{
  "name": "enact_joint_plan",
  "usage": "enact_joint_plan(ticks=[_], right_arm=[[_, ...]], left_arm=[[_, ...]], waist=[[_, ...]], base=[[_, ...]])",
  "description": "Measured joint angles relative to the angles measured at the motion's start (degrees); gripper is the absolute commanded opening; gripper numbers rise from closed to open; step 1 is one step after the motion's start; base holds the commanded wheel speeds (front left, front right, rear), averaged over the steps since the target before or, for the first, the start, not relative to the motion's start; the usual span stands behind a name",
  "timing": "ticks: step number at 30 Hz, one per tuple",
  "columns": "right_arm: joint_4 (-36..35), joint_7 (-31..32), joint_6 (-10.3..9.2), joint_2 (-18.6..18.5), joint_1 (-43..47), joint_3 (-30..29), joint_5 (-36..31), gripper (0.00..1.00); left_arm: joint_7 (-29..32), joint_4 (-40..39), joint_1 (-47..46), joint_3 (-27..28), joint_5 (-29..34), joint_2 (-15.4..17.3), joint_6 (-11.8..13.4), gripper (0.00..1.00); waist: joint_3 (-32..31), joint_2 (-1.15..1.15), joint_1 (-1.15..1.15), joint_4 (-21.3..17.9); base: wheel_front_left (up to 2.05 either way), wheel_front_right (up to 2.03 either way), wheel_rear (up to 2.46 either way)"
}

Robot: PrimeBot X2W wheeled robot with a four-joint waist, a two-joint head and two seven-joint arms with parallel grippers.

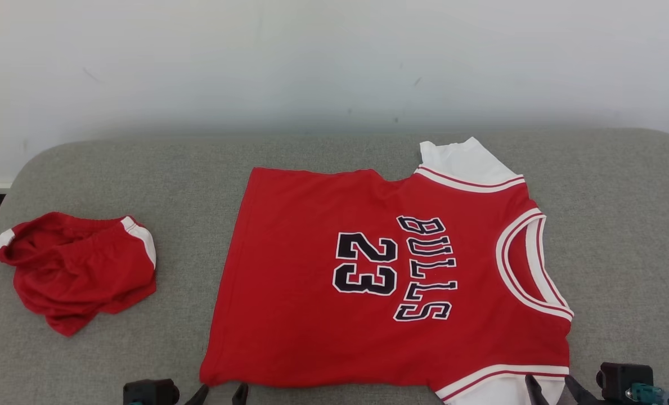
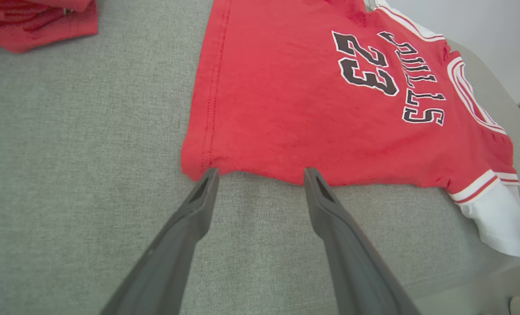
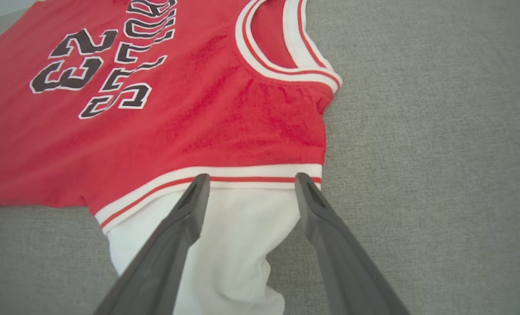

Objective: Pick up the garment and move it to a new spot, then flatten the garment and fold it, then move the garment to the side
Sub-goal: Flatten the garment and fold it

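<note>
The garment (image 1: 323, 281) is a red jersey with white sleeves, "BULLS" and "23" in black, lying flat on the grey surface with its neck to the right. My left gripper (image 1: 220, 392) stands open at the jersey's near hem corner; in the left wrist view the garment (image 2: 312, 100) lies just past the left gripper (image 2: 260, 174), fingertips at its edge. My right gripper (image 1: 551, 385) is open over the near white sleeve; in the right wrist view the right gripper (image 3: 251, 181) frames that sleeve of the garment (image 3: 176, 118), with nothing pinched.
A crumpled pair of red shorts (image 1: 75, 267) with white trim lies at the left of the grey cushion (image 1: 621, 236). A pale wall (image 1: 334, 62) rises behind. Bare grey fabric stretches right of the jersey and between jersey and shorts.
</note>
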Motion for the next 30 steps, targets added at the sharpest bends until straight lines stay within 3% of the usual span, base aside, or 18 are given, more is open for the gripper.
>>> enact_joint_plan(ticks=[8,20,22,26,30], right_arm=[[0.3,9.5,-0.75,0.5,2.4,0.2,0.6,1.0],[-2.6,17.0,-1.62,1.0,3.4,-0.9,0.6,1.0],[-2.8,18.2,-1.66,1.1,3.6,-1.0,0.6,0.95],[-3.2,20.1,-1.67,1.1,4.7,-1.6,0.1,0.95],[-4.2,21.6,-1.68,1.3,5.0,-1.9,-0.3,0.83]], left_arm=[[6.9,0.4,0.1,-1.6,-0.7,0.4,0.4,1.0],[12.5,-1.1,0.2,-1.9,-2.1,0.9,0.4,1.0],[13.2,-1.1,0.2,-2.0,-2.3,0.9,0.6,1.0],[14.5,-1.0,0.2,-2.0,-2.4,0.9,0.9,1.0],[15.0,-1.3,0.2,-1.9,-2.6,0.7,0.9,1.0]], waist=[[1.3,0.0,0.0,0.4],[2.1,0.0,0.0,0.2],[2.2,0.0,0.0,0.2],[2.4,0.0,0.0,0.2],[2.9,0.0,0.0,0.3]], base=[[0.0,0.0,0.0],[0.0,0.0,0.0],[0.0,0.0,0.0],[0.0,0.0,0.0],[0.0,0.0,0.0]])
